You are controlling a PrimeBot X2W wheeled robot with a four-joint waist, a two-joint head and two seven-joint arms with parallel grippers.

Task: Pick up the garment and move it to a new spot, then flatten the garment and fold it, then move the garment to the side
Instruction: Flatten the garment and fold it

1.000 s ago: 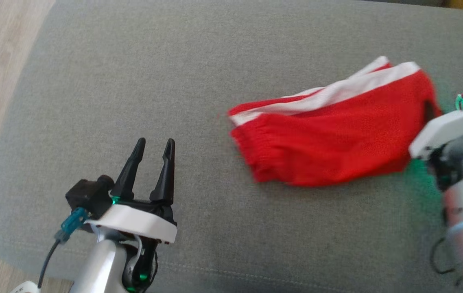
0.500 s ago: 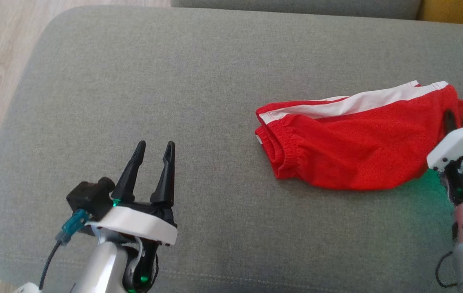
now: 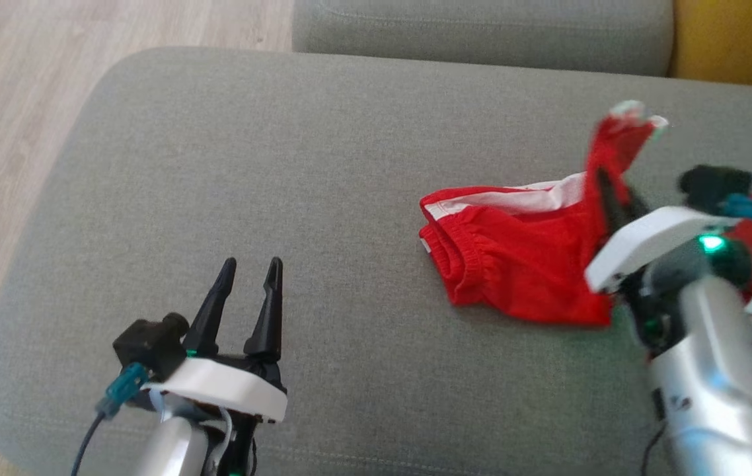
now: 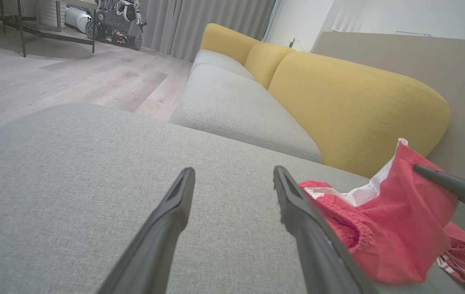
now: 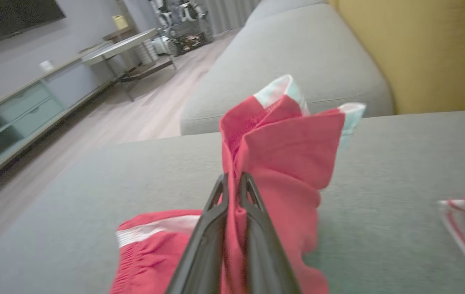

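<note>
Red garment (image 3: 521, 264) pinched up by the right gripper (image 5: 232, 179) on the grey seat cushion (image 3: 283, 165)

Closest in, the left gripper (image 3: 252, 264) hangs over the grey seat cushion, fingers spread wide, nothing between them. Further out on the right, the right gripper is clamped tight on a fold of the garment, holding one white-edged corner up in the air while the elastic waistband end lies on the cushion. Behind that there's another grey cushion (image 3: 482, 33), then the yellow backrest (image 3: 733, 39).
</note>
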